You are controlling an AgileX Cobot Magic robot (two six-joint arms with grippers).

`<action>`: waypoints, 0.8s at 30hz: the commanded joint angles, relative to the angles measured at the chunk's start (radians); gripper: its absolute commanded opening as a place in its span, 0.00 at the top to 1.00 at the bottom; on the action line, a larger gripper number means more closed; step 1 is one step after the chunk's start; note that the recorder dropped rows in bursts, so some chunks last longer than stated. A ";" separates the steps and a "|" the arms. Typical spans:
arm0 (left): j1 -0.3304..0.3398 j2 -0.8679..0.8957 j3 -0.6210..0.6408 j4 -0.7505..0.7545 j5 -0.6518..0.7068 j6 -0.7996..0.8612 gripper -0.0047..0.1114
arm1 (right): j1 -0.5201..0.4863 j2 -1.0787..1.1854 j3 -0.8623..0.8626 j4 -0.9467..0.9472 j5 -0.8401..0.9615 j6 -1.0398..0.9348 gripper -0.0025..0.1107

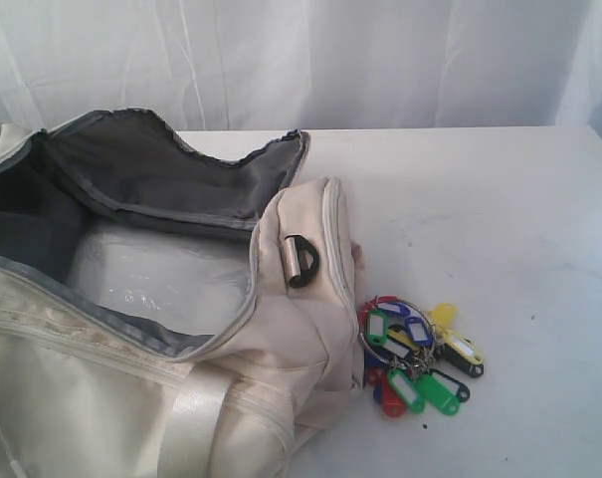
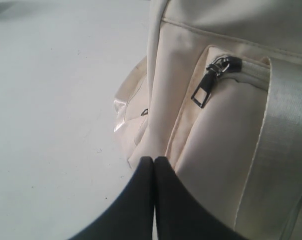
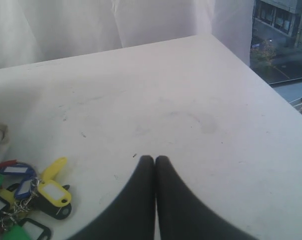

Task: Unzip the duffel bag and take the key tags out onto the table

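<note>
Cream bag (image 1: 82, 398) gapes unzipped on the table (image 1: 500, 199); tags (image 1: 417, 358) lie beside it; the left gripper (image 2: 154, 159) and right gripper (image 3: 154, 158) are pinched together, empty.

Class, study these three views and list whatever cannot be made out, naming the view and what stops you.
1. Bag: cut off by the exterior view's left and bottom edges.
2. Bag's inside: exterior view, near rim hides part.
3. Key tags: labels too small to read in the exterior view; the right wrist view's edge cuts the bunch.
4. Left hand, right hand: outside the exterior view; wrist views show only fingertips.
</note>
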 commanded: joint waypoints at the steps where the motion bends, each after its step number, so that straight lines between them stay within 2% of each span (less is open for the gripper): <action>1: 0.003 -0.004 0.006 0.000 -0.001 -0.005 0.96 | -0.006 -0.006 0.006 -0.003 -0.008 -0.011 0.98; 8: 0.003 -0.004 0.006 0.000 -0.001 -0.005 0.96 | -0.006 -0.006 0.006 -0.007 0.019 -0.011 0.98; 13: 0.003 -0.004 0.006 0.000 -0.001 -0.005 0.96 | -0.006 -0.006 0.006 -0.218 0.027 -0.011 0.98; 24: 0.003 -0.004 0.006 0.000 -0.001 -0.005 0.96 | -0.006 -0.006 0.006 -0.220 0.027 -0.011 0.98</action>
